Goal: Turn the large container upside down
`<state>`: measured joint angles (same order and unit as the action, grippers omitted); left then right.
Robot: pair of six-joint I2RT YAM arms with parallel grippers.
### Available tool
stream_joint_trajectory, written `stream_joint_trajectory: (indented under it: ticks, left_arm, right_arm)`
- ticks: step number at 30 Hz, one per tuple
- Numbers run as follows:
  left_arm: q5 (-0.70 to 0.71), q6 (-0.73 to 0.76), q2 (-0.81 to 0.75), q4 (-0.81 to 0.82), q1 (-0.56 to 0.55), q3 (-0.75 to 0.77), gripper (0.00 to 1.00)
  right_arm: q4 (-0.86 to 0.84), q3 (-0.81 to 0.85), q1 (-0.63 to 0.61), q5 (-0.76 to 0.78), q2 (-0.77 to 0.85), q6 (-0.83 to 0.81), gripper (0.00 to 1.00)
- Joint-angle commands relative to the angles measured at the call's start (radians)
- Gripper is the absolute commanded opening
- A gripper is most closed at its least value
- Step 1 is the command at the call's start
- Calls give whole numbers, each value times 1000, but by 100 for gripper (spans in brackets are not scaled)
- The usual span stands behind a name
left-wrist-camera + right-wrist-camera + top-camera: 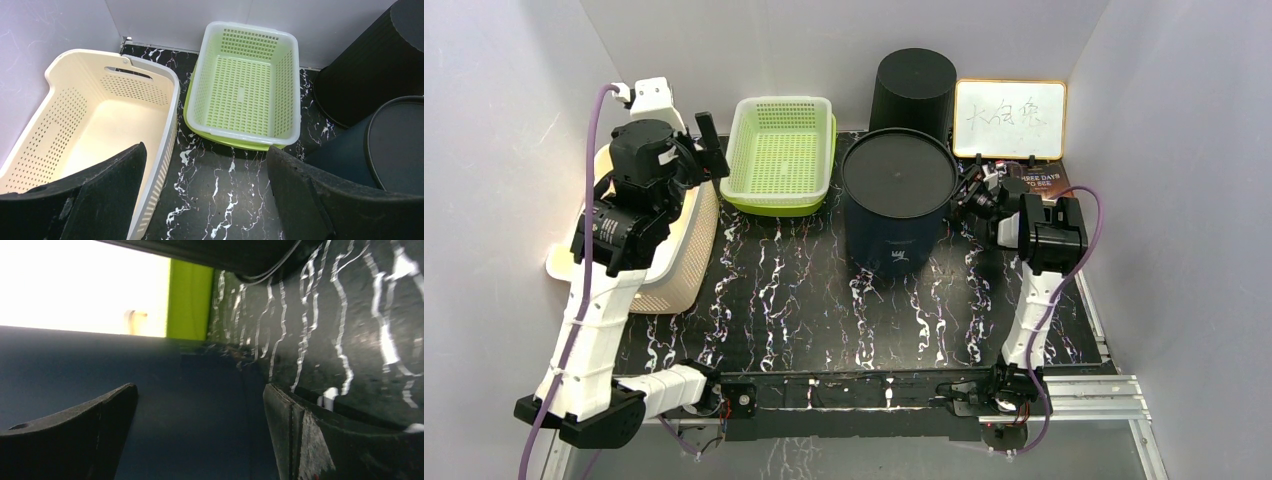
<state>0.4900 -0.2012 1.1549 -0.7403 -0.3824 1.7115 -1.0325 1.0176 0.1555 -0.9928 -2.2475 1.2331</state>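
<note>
The large dark navy container [896, 205] stands mid-table, and its top face looks flat and dark with a raised rim. It also shows at the right edge of the left wrist view [395, 145]. My right gripper [972, 200] is open, turned sideways right beside the container's right wall. In the right wrist view the navy wall [190, 405] fills the space between the spread fingers of that gripper [200, 395]; I cannot tell whether they touch it. My left gripper [709, 150] is open and empty, held over the table next to the cream basket; it also shows in the left wrist view [205, 155].
A cream perforated basket [679, 250] lies at the left against the wall. A green mesh basket [781, 155] sits at the back. A black ribbed bin [912, 90] stands behind the navy container. A whiteboard [1009, 118] leans at the back right.
</note>
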Motion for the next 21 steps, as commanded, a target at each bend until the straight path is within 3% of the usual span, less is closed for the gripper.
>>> stream_joint_trajectory:
  ticks: [1, 12, 21]
  left_arm:
    - [11, 17, -22, 27, -2, -13, 88]
    - [-11, 16, -22, 29, -3, -83, 88]
    - [-114, -20, 26, 124, -3, -259, 87]
  right_arm:
    - [486, 21, 18, 127, 45, -429, 98]
    - [947, 62, 18, 442, 349, -726, 98]
    - [1157, 237, 19, 446, 687, -790, 98]
